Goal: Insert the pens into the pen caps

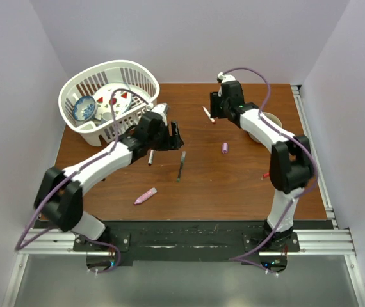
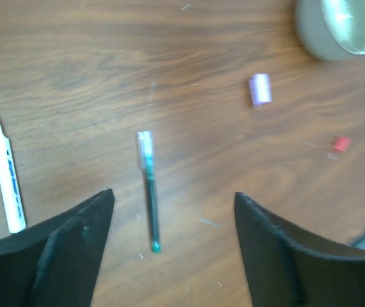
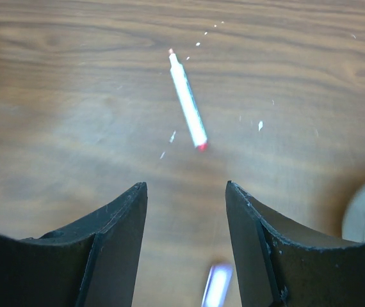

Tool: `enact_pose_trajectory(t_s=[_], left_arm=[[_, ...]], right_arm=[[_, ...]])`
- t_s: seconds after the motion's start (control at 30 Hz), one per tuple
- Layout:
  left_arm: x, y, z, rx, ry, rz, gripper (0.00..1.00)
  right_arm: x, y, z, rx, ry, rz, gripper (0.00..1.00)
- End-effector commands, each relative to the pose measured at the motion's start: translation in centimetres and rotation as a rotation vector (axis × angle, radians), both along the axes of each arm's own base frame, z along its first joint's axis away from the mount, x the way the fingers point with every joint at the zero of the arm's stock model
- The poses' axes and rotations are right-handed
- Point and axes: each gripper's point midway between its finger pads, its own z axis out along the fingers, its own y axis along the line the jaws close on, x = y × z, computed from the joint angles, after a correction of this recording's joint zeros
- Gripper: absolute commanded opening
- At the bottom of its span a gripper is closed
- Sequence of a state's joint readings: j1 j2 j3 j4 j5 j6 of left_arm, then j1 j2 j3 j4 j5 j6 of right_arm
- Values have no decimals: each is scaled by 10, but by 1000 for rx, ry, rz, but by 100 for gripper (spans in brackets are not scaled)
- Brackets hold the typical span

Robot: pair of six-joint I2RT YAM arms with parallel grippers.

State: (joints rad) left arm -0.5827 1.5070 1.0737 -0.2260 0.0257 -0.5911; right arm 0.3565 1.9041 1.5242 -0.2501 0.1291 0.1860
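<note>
We note the left gripper (image 2: 173, 197) jaws spread and empty over the table (image 2: 73, 57). The dark pen (image 2: 149, 192) lies between them, long axis running away from the wrist; closing should cross its barrel. The right gripper (image 3: 186, 185) jaws are also spread, with the white red-ended pen (image 3: 187, 101) ahead and slanted.

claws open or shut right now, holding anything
left claw: open, empty, dark pen lying below it
right claw: open, empty, red-tipped pen lying ahead of it
</note>
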Motion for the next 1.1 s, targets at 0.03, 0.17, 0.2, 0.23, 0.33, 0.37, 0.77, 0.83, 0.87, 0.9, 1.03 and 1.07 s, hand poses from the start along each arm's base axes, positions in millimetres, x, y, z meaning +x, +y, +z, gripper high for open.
enact_pose_trajectory(t_s=[0.03,0.17,0.2,0.23,0.33,0.37,0.77,0.83,0.87,0.9,1.03,1.07], left_arm=[[-31,13,25,2,-77,-115,86],[-48,22,44,-7,-150,-154,92],[-49,25,45,0,-166,-152,93],[-49,28,47,5,-180,-147,93],[-53,38,46,35,-195,-129,95],[-56,39,49,24,-199,-130,95],[-68,41,69,-43,-246,-129,94],[-70,39,69,-53,-245,-139,94],[-71,39,70,-61,-251,-141,93],[-72,38,70,-65,-251,-144,93],[-75,39,71,-84,-248,-135,92],[-75,40,72,-87,-250,-131,92]], right_arm=[[39,2,-22,-79,40,46,55],[64,8,-43,-116,64,54,53],[68,5,-48,-133,69,45,52],[70,5,-65,-147,97,46,52],[80,4,-73,-178,99,45,52],[83,4,-74,-180,94,44,52],[97,11,-100,-182,118,64,47],[97,12,-99,-180,115,71,46],[97,13,-98,-184,111,78,46],[97,14,-100,-181,118,85,43],[92,14,-104,-179,149,96,35],[87,14,-107,-183,163,98,34]])
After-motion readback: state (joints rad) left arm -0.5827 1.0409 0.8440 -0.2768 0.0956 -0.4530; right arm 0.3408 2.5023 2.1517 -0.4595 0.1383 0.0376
